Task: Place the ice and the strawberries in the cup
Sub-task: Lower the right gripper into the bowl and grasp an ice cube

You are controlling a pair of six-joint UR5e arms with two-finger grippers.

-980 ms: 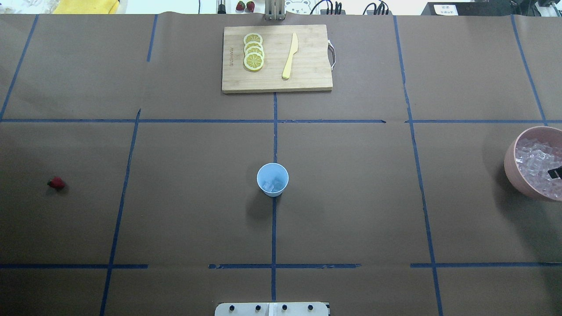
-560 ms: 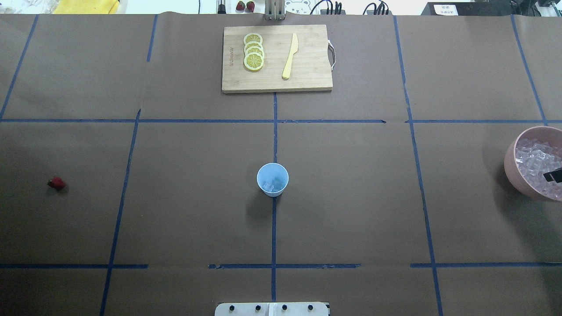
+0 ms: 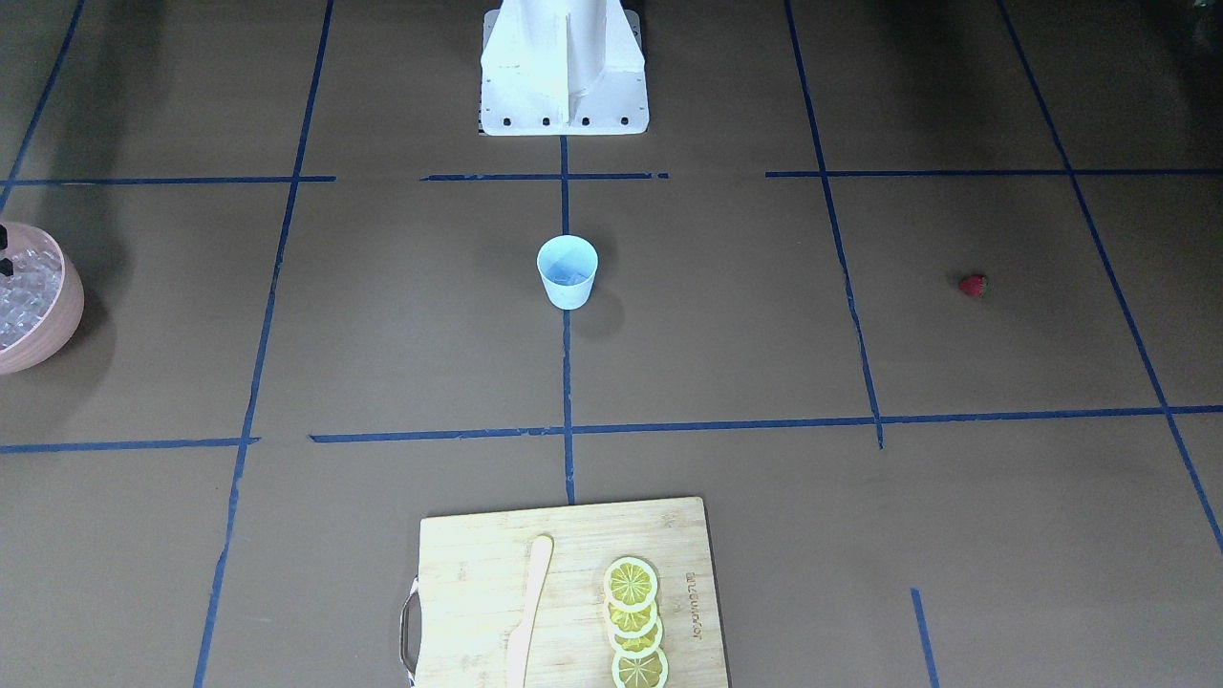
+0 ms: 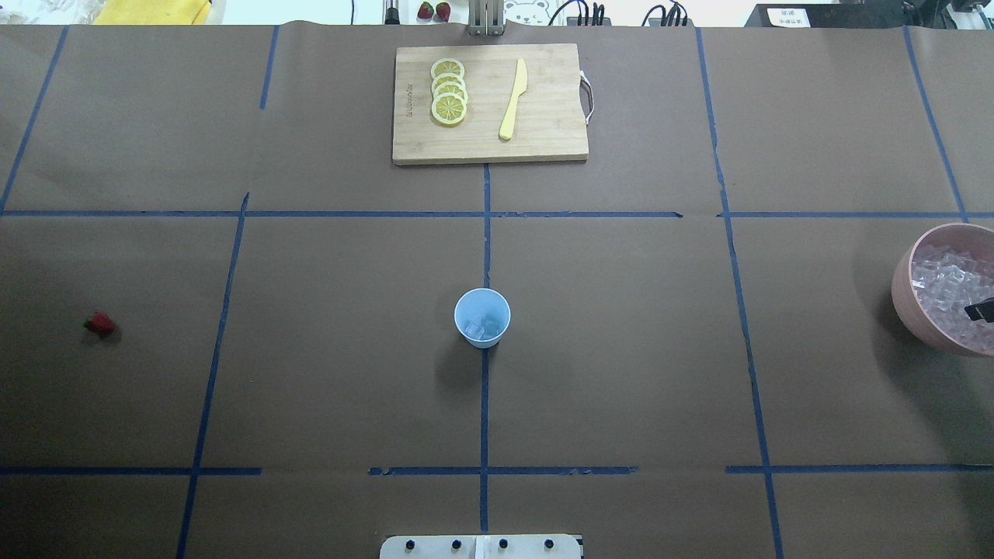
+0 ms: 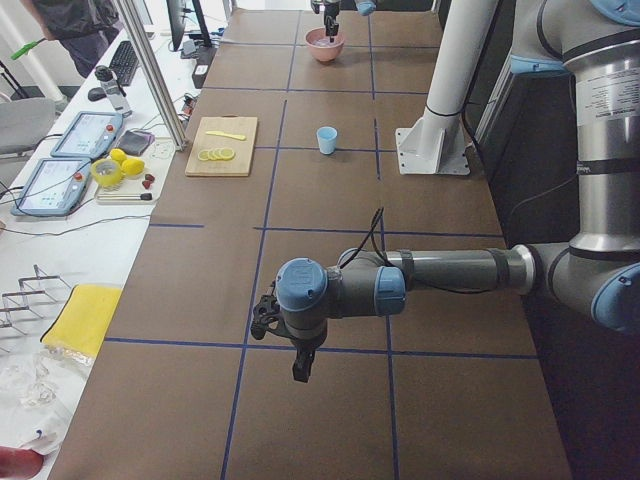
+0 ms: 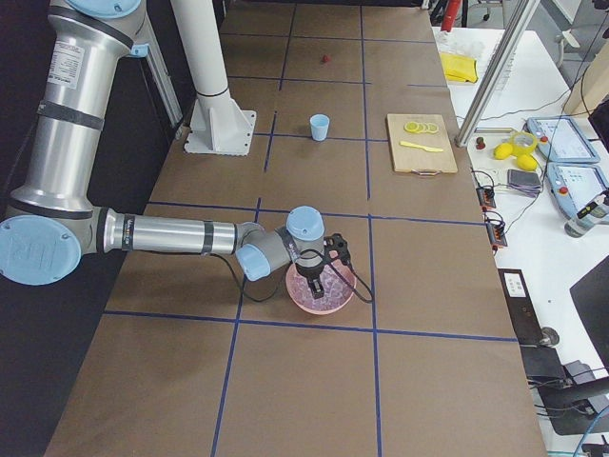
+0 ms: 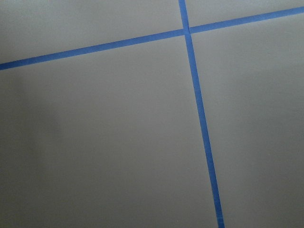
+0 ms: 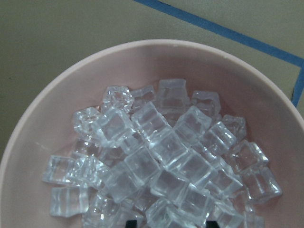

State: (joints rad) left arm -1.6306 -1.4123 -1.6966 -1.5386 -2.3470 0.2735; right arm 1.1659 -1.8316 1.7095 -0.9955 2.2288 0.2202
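Glossy clear ice heaps in a smooth matt pink bowl.

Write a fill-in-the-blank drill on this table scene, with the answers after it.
1. The ice is heaped in a ____ bowl.
2. The strawberry lies to the robot's ____ of the cup.
3. The cutting board carries a knife and ____ lemon slices.
4. The right end effector hangs over the ____.
Missing words: pink; left; four; bowl.
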